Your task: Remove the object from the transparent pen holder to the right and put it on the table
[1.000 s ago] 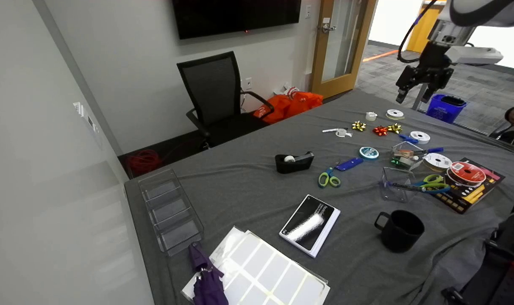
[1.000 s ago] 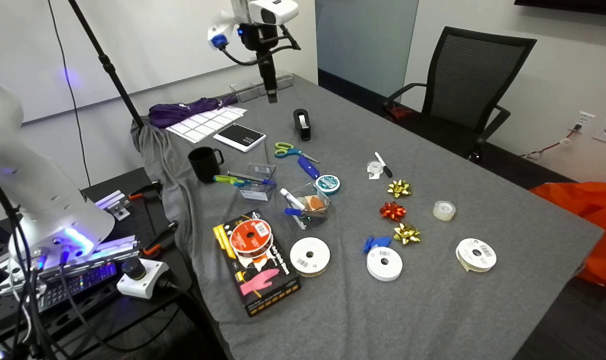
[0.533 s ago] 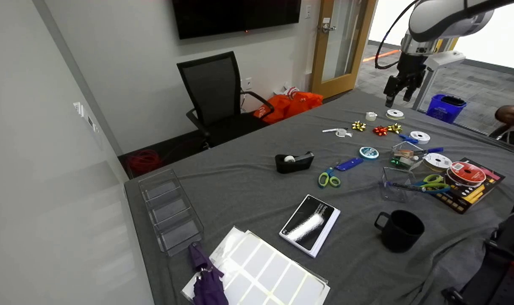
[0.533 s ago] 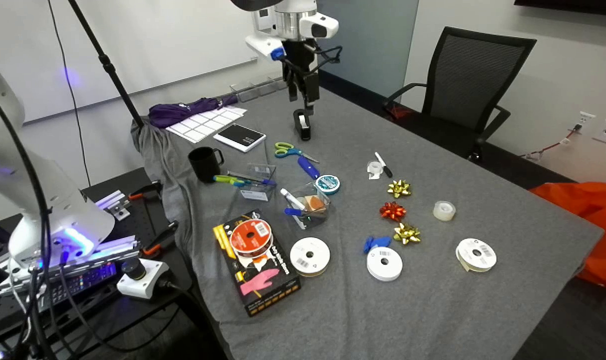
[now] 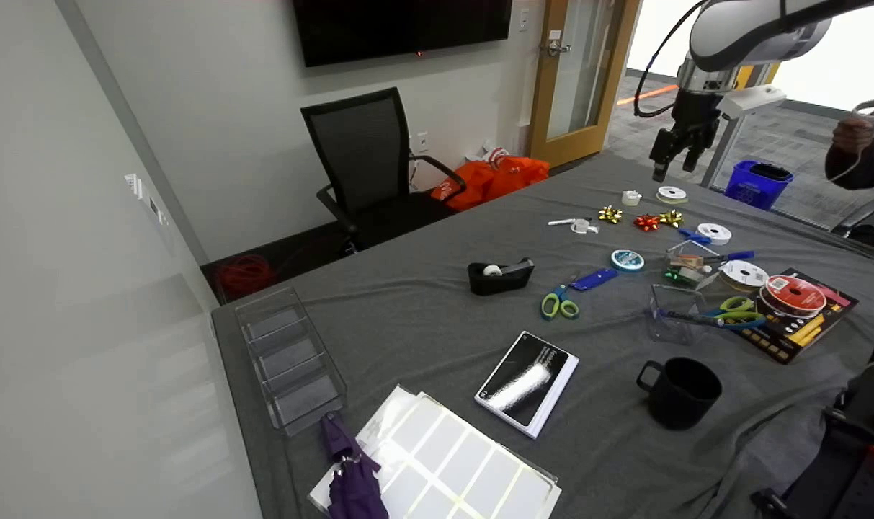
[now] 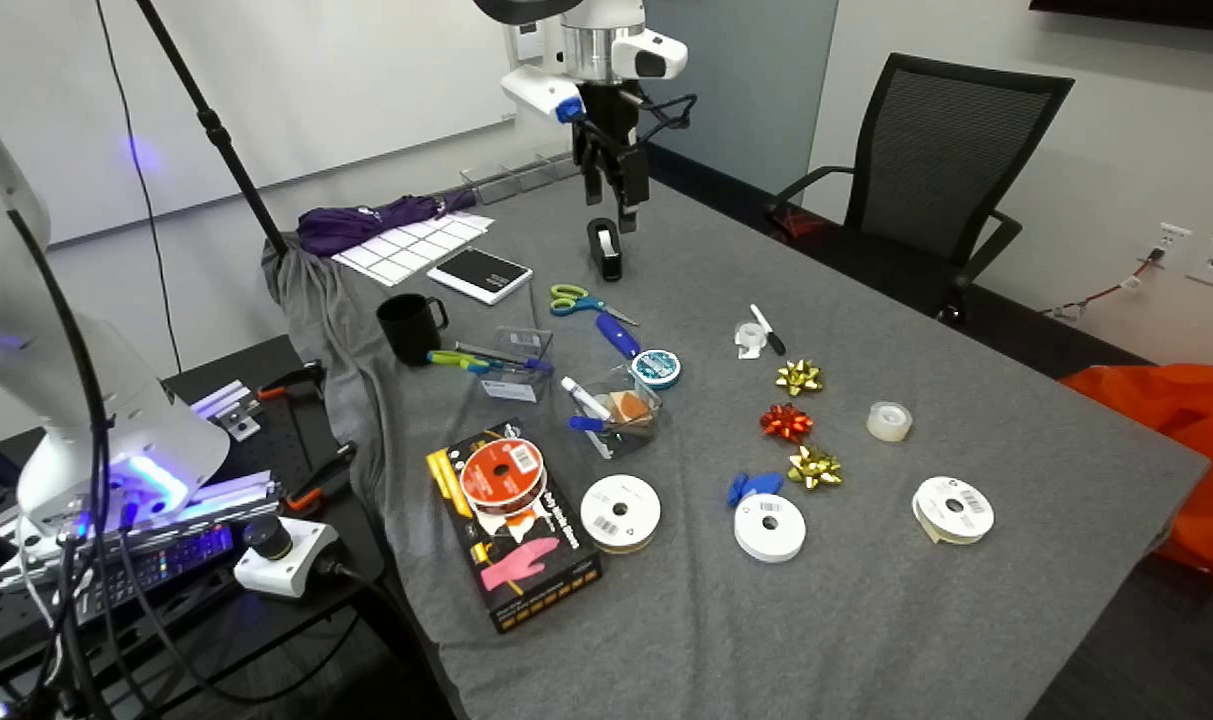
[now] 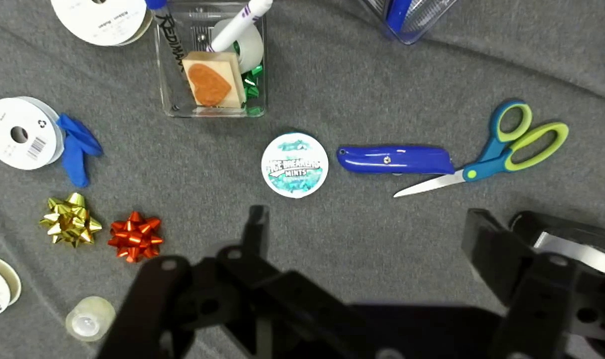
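So yeah, we see a grey-draped worktop [image 6: 866, 620], black chair [image 6: 951, 160] nearby, fingers [image 7: 256, 232] wide apart; only the wrist view makes the mints label [image 7: 295, 168] readable.

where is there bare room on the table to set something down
Bare table lies between the tape dispenser, divided tray and label sheets, and between that dispenser and the loose white marker. Crowded: around the scissors' holder, by the mug and box, and the stamp's holder, by the mint tin.

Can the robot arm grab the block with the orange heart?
Probably yes: the gripper is open and the clear box has no lid, though a white marker crowds the heart block.
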Controlling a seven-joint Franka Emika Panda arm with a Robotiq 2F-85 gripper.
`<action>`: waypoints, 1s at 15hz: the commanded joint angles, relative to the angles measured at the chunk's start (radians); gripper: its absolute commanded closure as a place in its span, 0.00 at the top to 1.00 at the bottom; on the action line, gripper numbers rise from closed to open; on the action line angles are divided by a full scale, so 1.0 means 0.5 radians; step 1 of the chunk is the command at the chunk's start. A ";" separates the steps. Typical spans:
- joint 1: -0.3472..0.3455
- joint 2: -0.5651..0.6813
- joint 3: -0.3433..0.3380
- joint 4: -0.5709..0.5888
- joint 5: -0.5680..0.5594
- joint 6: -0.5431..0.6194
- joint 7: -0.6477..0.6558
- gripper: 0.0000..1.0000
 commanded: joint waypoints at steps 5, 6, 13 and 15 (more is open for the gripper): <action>-0.254 0.084 0.104 -0.100 0.189 -0.016 -0.450 1.00; -0.278 0.099 0.105 -0.104 0.200 -0.021 -0.491 1.00; -0.428 0.183 0.158 -0.254 0.203 0.252 -1.108 1.00; -0.450 0.215 0.178 -0.288 0.210 0.333 -1.265 1.00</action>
